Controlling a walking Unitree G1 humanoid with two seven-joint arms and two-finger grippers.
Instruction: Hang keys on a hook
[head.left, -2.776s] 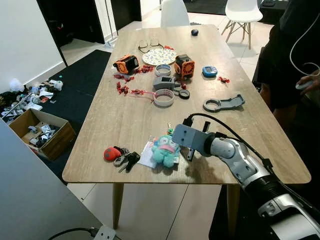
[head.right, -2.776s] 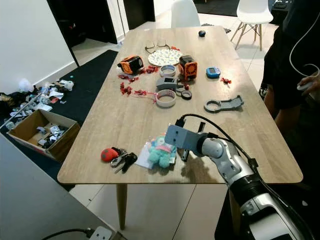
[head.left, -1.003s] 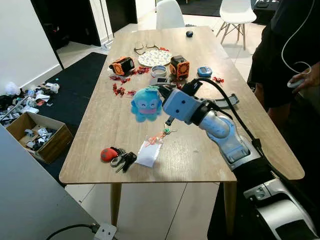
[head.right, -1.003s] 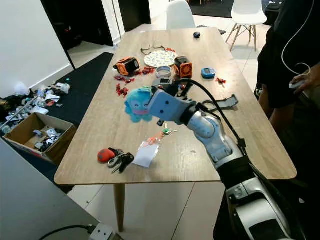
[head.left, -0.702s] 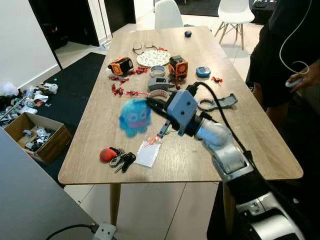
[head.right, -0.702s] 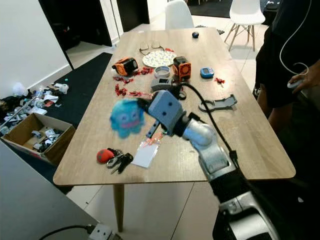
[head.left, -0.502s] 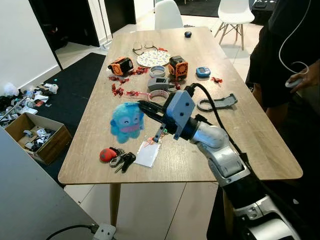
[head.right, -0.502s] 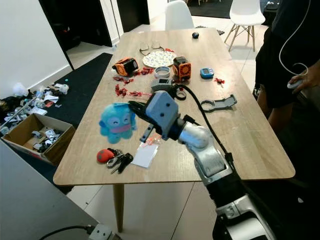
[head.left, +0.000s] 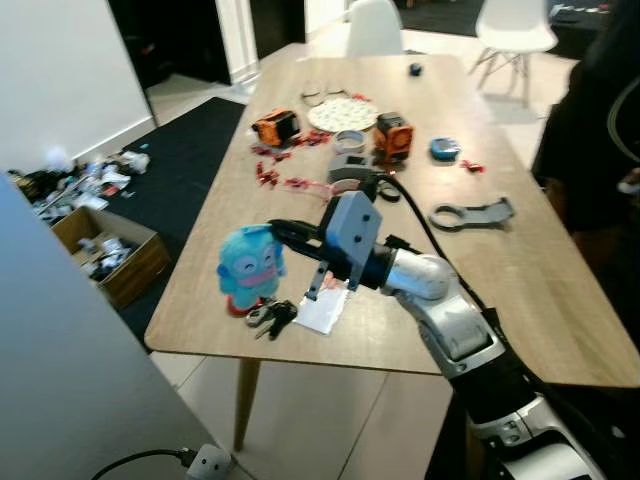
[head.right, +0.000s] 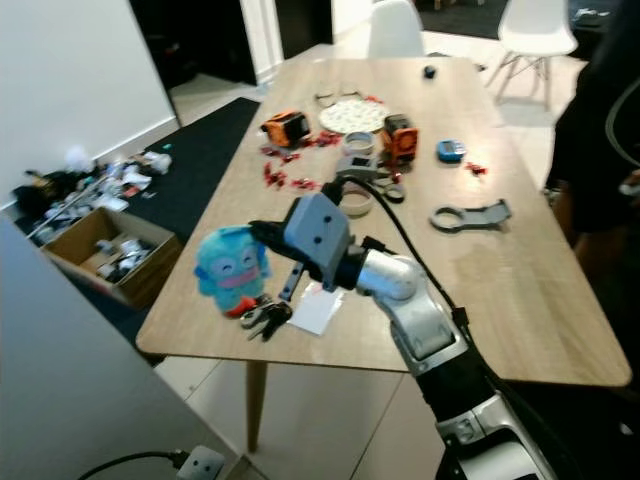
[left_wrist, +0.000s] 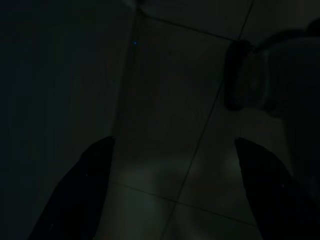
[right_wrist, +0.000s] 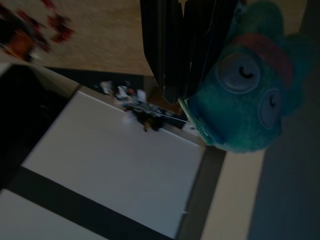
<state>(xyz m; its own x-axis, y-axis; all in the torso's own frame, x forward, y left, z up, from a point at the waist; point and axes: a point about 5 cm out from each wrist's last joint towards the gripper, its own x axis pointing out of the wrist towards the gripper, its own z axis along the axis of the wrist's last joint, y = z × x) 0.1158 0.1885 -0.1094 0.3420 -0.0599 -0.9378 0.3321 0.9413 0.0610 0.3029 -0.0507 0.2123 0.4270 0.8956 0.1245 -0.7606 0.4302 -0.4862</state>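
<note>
A: Right hand (head.left: 285, 232) was clamped on the fluffy teal plush keychain charm (head.left: 250, 262), fingers pressed together at its top, as the right wrist view showed. I held it in the air over the near-left corner of the long wooden desk (head.left: 560, 300).

B: And the left hand (left_wrist: 172, 192)?

A: Hanging idle over dark floor tiles, fingers spread, holding nothing.

B: Any hook in sight?

A: None I could make out. A bunch of dark keys with a red fob (head.left: 268, 314) lay on the desk below the charm, beside a white paper slip (head.left: 324, 311).

B: Risks?

A: I judged the grip thin; a fast swing could have shaken the plush loose. No keys hung under it.
</note>
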